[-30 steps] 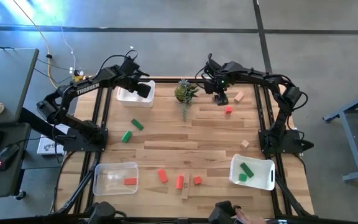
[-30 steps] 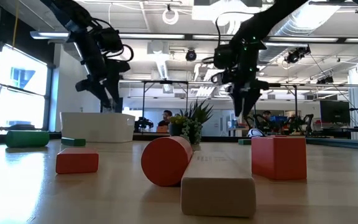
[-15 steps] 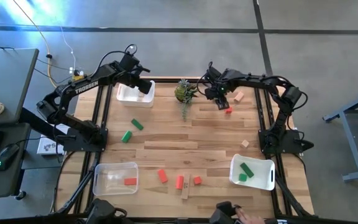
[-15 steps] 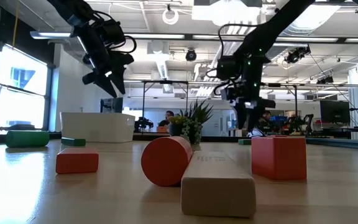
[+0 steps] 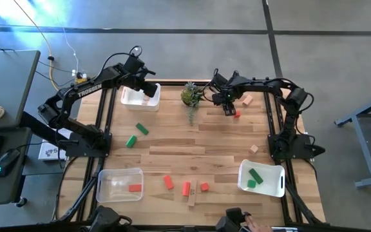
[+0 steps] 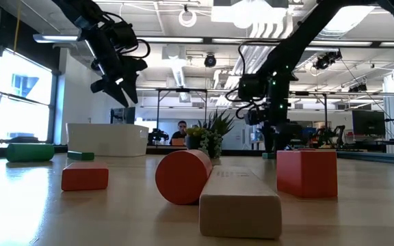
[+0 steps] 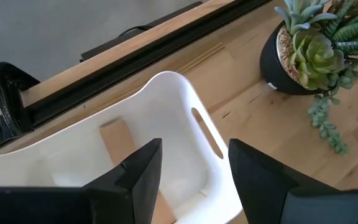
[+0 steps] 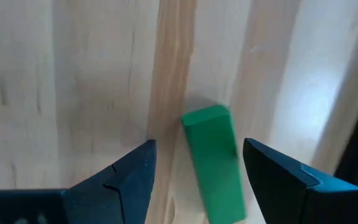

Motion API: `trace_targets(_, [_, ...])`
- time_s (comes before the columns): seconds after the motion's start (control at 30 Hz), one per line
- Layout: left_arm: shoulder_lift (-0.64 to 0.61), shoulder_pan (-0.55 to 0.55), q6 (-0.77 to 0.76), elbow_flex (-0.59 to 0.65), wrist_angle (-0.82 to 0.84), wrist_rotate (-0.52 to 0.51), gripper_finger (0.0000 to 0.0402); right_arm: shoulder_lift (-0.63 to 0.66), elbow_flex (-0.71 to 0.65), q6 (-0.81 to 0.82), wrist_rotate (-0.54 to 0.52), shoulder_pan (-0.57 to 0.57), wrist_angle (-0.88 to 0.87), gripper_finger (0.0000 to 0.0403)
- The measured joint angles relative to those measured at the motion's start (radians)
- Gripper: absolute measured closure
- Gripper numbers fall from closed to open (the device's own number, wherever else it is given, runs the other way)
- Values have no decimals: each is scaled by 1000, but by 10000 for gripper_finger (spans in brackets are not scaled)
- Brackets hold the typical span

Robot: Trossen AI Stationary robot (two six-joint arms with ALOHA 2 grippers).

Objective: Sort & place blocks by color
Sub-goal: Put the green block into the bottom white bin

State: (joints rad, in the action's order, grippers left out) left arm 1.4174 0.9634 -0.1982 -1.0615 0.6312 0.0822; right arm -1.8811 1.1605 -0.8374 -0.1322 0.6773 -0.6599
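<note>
My right gripper point(image 5: 227, 107) point(image 8: 197, 149) hangs low over the table's far right part, open. Its fingers stand on either side of a green block point(image 8: 213, 162) that lies flat on the wood, without touching it. In the high view the gripper hides that block. A red block point(image 5: 236, 114) and a tan block point(image 5: 247, 100) lie just beside it. My left gripper point(image 5: 148, 90) point(image 7: 194, 168) is open above the far-left white bin point(image 7: 185, 87), which holds a tan block point(image 7: 120, 140). More red, green and tan blocks lie scattered on the table.
A potted plant point(image 5: 190, 95) stands between the two grippers. Two green blocks point(image 5: 136, 135) lie at mid-left, and red blocks point(image 5: 186, 188) and a tan bar point(image 5: 192, 198) near the front edge. A clear bin point(image 5: 108, 175) holds a red block. A white bin point(image 5: 270, 187) holds green blocks.
My right gripper has come down toward the table beside the red block, shifting slightly toward the front edge. My left gripper has risen a little above the far-left white bin and then stayed there.
</note>
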Motion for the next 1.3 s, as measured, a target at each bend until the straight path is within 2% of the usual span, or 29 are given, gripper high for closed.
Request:
trace_targets(0.17, [0,0,0,0,0,0,229,-24,9,36,0,1,-12,177])
trace_targets(0.27, [0,0,-1,0,0,0,229,-25,9,55,21,4,-22,193])
trace_targets(0.43, [0,0,-6,0,0,0,229,-26,8,120,28,3,-57,267])
trace_targets(0.57, [0,0,-8,0,0,0,229,-23,8,244,28,0,-77,335])
trace_targets(0.77, [0,0,-7,0,0,0,229,-30,49,422,23,-30,-206,337])
trace_targets(1.0, [0,-2,28,-1,6,7,229,-17,116,598,88,-108,-359,337])
trace_targets(1.3, [0,-3,88,-1,9,12,229,43,121,801,82,-250,-397,337])
